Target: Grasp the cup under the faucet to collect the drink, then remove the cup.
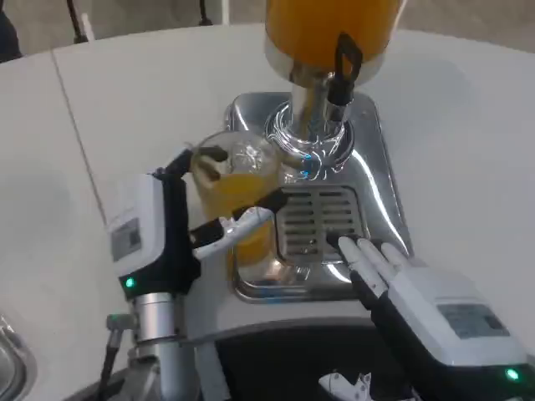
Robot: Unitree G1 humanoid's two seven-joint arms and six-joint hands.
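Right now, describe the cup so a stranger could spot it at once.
Find the orange drink dispenser standing on the shiny metal drip tray on the white table. At the tray's left edge, the left hand grips the cup. It is the one clear cup, partly full of orange drink.

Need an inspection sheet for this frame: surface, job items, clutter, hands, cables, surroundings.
Surface: white table, a seam running down its left part.
Job's things: clear cup holding orange drink, at the left edge of the chrome drip tray, left of the faucet rather than under it. Orange drink dispenser above, black tap lever on it.
Clutter: nothing seen on the table.
Hands: left hand grips the cup from its left side; right hand holds nothing, fingers hovering over the tray's front right.
Cables: one dark cable beside the left forearm.
Surroundings: grey floor and black stand legs beyond the table; metal object at bottom left, unclear.
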